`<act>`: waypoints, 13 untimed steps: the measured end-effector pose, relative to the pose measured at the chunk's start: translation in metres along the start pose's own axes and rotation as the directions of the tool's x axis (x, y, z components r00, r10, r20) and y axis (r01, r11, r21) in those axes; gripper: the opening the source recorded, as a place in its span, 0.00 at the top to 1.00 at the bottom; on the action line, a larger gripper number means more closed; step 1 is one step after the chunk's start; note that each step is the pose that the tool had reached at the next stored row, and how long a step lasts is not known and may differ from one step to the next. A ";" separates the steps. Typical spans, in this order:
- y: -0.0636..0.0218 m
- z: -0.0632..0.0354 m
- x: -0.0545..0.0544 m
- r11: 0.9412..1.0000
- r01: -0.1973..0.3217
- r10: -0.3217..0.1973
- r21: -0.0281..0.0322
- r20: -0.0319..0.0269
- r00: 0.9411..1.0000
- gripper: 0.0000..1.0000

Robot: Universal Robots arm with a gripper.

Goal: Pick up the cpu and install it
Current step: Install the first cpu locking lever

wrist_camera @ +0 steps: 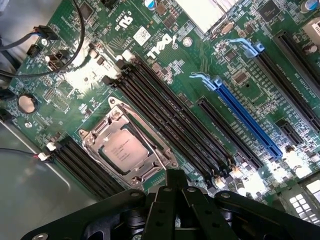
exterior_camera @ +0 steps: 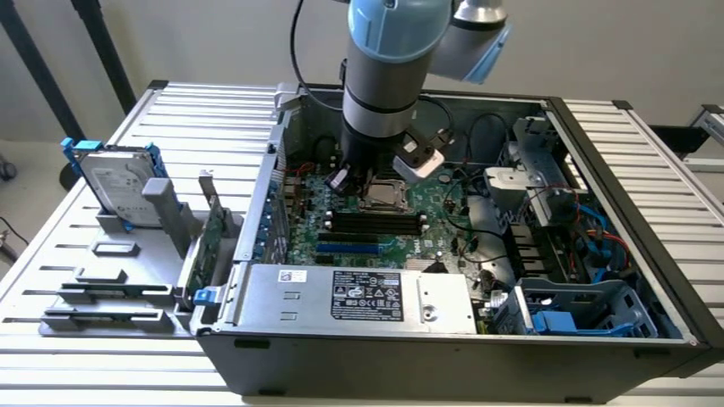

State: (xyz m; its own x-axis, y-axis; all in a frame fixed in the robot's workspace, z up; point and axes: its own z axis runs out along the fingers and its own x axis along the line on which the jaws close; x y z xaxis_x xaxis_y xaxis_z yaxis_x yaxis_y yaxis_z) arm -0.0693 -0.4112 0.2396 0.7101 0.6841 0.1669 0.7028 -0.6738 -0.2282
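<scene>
A: Pale wall behind; slatted metal table (exterior_camera: pixel 68 280) carried an opened computer case (exterior_camera: pixel 633 339), motherboard (wrist_camera: pixel 200 75) face up. Grey rack on the table's near corner at the exterior view's left held a hard drive (exterior_camera: pixel 114 182) with blue rails.

B: And the cpu?

A: The cpu (wrist_camera: pixel 124 149) sat in its socket, inside the metal frame, just beside the black memory slots (wrist_camera: pixel 165 125), toward the far edge of the board.

B: Claw?

A: Gripper (wrist_camera: pixel 176 181) was clenched, nothing between the fingers, hanging just above the board close to the socket.

B: Step in hand?

A: Judged the seating done. Whether the retention frame was latched could not be told.
</scene>
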 end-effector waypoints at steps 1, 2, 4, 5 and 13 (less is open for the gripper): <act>-0.0004 0.0011 0.000 1.000 0.000 0.000 0.000 0.000 1.000 0.89; -0.0007 0.0021 0.000 1.000 0.000 0.000 0.000 0.000 1.000 0.89; -0.0008 0.0042 0.000 1.000 0.000 0.000 0.000 0.000 1.000 0.89; -0.0009 0.0054 0.000 1.000 0.000 0.000 0.000 0.000 1.000 0.89; -0.0034 0.0189 -0.004 1.000 0.001 -0.001 -0.001 -0.001 1.000 0.89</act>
State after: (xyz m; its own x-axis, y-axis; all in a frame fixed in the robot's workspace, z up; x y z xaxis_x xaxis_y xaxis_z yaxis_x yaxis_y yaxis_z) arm -0.0752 -0.4064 0.2216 0.7097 0.6842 0.1683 0.7033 -0.6735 -0.2275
